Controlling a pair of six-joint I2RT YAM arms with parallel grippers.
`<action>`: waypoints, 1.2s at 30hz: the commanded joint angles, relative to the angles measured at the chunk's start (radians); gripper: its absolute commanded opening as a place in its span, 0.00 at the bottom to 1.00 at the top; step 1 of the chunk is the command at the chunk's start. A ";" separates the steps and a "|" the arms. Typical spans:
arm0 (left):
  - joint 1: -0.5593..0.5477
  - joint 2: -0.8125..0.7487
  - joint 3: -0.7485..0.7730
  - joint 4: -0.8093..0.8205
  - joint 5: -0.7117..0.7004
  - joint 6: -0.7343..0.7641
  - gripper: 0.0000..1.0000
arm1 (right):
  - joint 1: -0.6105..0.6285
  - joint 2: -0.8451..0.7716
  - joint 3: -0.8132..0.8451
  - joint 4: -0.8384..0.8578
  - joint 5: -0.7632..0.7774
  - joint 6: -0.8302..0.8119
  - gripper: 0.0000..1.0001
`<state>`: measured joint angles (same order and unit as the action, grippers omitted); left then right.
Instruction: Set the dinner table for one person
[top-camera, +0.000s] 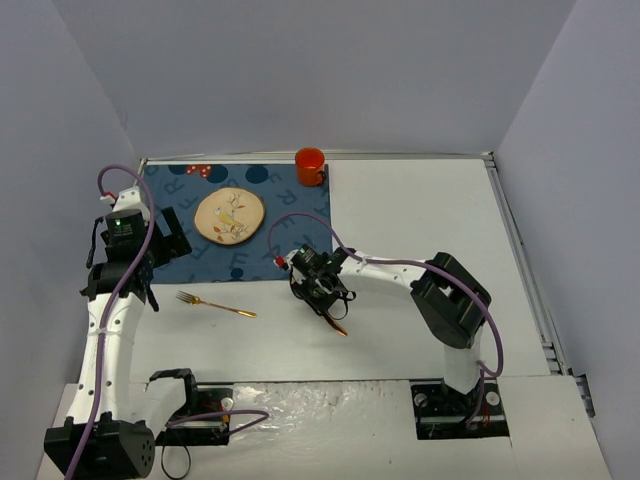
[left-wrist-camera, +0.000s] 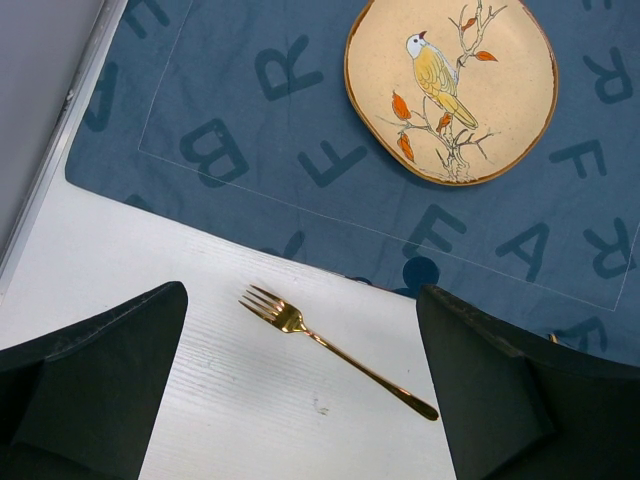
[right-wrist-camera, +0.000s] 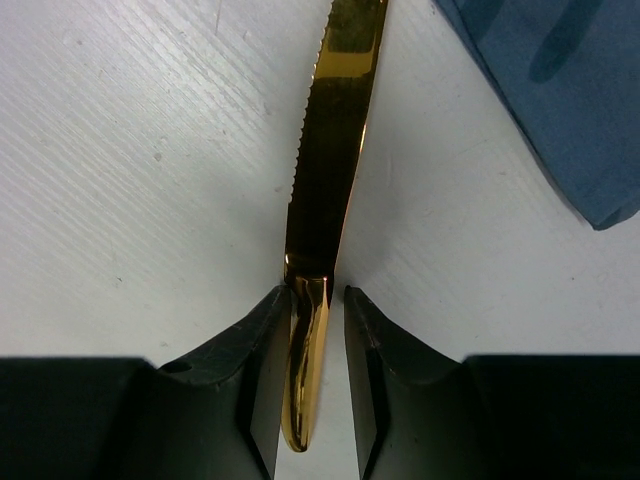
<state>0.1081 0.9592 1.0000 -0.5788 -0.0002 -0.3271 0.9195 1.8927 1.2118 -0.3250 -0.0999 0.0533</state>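
**Place half laid, cutlery not yet beside the plate**

The white table (top-camera: 430, 220) spans the enclosure under both arms. At its far left lies the placemat (top-camera: 290, 215), carrying the plate (top-camera: 229, 216), with the orange mug (top-camera: 310, 166) at its far right corner. The fork (top-camera: 215, 303) lies on bare table just off the mat's near edge, under the wide-open, empty left pincer (left-wrist-camera: 302, 295). The right pincer (right-wrist-camera: 318, 300) straddles the knife (right-wrist-camera: 330, 150) handle, nearly shut; I cannot tell whether it grips. Nothing seems to block the way to the plate

White dinner table (top-camera: 430, 220) with thin metal rim, bearing a dark blue lettered placemat (top-camera: 290, 215) at ten o'clock, a gold fork (top-camera: 215, 303) at eight o'clock just off the mat's near edge, and a gold knife (right-wrist-camera: 325, 150) toward six o'clock.
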 joint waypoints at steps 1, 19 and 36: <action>0.008 -0.020 0.011 0.040 -0.004 -0.001 0.97 | 0.008 0.045 -0.022 -0.154 0.082 0.012 0.25; 0.010 -0.022 0.011 0.040 -0.005 0.000 0.97 | 0.027 0.113 0.020 -0.191 0.059 -0.022 0.13; 0.010 -0.023 0.011 0.037 -0.007 -0.001 0.97 | 0.001 -0.047 0.234 -0.192 -0.005 0.001 0.00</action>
<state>0.1081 0.9565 1.0000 -0.5789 -0.0002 -0.3271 0.9389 1.9242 1.3335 -0.4890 -0.0765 0.0458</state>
